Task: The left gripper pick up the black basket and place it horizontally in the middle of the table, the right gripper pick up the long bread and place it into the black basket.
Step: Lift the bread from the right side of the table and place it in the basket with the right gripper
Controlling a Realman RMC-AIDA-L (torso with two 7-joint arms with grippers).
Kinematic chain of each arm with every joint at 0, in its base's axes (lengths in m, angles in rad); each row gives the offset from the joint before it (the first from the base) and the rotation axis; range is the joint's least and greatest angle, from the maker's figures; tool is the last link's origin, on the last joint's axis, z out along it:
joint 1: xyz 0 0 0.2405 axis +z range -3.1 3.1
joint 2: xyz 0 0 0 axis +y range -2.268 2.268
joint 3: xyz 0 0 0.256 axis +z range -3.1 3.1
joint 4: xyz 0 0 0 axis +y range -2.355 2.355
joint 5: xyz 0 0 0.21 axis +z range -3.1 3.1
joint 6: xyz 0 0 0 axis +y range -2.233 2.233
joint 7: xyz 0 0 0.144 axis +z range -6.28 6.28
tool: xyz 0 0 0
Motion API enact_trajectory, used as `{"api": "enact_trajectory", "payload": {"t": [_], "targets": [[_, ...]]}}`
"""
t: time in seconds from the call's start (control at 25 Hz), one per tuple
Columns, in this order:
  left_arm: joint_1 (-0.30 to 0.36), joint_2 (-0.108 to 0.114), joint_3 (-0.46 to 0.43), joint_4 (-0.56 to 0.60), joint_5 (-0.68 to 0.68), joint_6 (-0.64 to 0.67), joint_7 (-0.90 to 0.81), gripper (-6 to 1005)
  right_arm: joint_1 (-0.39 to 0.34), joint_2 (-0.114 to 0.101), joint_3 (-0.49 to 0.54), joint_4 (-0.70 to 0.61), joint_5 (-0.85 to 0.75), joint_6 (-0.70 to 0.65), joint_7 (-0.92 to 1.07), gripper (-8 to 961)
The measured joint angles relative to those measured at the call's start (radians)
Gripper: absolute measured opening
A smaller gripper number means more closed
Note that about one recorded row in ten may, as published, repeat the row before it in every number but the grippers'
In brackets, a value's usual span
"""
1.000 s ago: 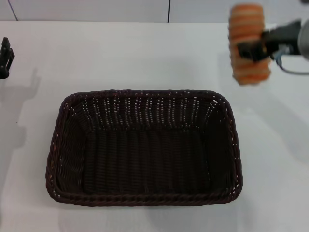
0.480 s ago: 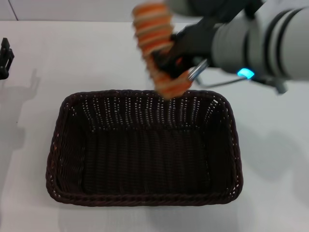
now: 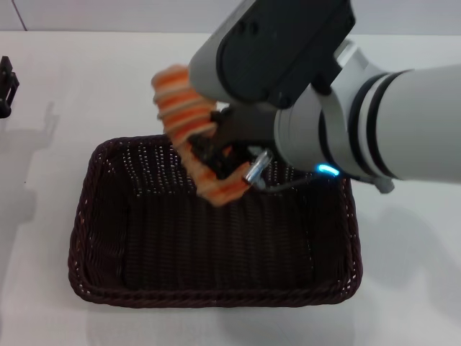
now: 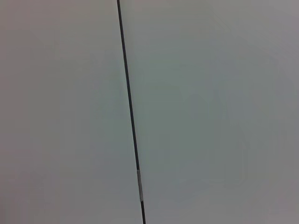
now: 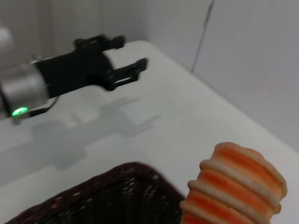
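The black basket [image 3: 216,297] lies lengthwise across the middle of the white table [image 3: 94,79]. My right gripper [image 3: 218,148] is shut on the long bread [image 3: 189,126] and holds it tilted above the basket's back left part, its lower end inside the rim line. The bread [image 5: 233,186] and the basket's corner [image 5: 107,198] also show in the right wrist view. My left gripper [image 3: 7,85] is parked at the table's far left edge, apart from the basket. In the right wrist view the left gripper [image 5: 134,50] is open and empty.
The right arm's big grey body [image 3: 346,122] hangs over the basket's back right corner. A wall with a dark seam [image 4: 131,116] fills the left wrist view. White table lies around the basket on all sides.
My right gripper has carried the bread from the table's back right, leftward, to above the basket's back left part. The basket and the left gripper have not moved.
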Motion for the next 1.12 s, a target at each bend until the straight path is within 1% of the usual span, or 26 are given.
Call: {"api": "enact_trajectory", "payload": {"t": [0.2, 0.28, 0.72, 0.8, 0.84, 0.88, 0.92, 0.96, 1.04, 1.12], "targets": [[-0.002, 0.0, 0.0, 0.0, 0.0, 0.0, 0.0, 718, 0.008, 0.0, -0.044, -0.008, -0.002, 0.025, 0.0, 334], [-0.003, 0.0, 0.0, 0.0, 0.0, 0.0, 0.0, 718, 0.007, 0.001, -0.055, -0.008, -0.014, 0.025, 0.0, 302], [-0.007, 0.0, 0.0, 0.0, 0.0, -0.002, 0.0, 717, 0.009, 0.001, -0.057, 0.02, -0.016, 0.019, 0.001, 740], [-0.007, 0.0, 0.0, 0.0, 0.0, -0.002, 0.0, 717, 0.004, 0.001, -0.053, 0.035, -0.032, 0.008, 0.01, 739], [-0.006, 0.0, 0.001, 0.0, 0.0, -0.003, 0.0, 717, -0.003, 0.0, -0.039, 0.04, -0.044, -0.006, 0.015, 739], [-0.005, 0.0, 0.0, 0.0, 0.0, -0.004, 0.0, 717, -0.027, -0.005, 0.015, 0.044, -0.056, -0.049, 0.016, 739], [-0.005, 0.0, 0.0, 0.0, 0.0, -0.004, 0.0, 717, -0.027, -0.005, 0.015, 0.044, -0.056, -0.049, 0.016, 738], [-0.005, 0.0, 0.0, 0.0, 0.0, -0.004, 0.0, 717, -0.057, -0.007, 0.081, 0.043, -0.056, -0.099, 0.002, 738], [-0.003, 0.0, 0.001, 0.0, 0.0, -0.006, 0.0, 717, -0.113, -0.006, 0.179, 0.032, -0.056, -0.197, -0.037, 737], [-0.002, -0.001, 0.003, 0.0, 0.0, -0.006, 0.0, 717, -0.173, -0.006, 0.245, 0.012, -0.056, -0.325, -0.069, 736]]}}
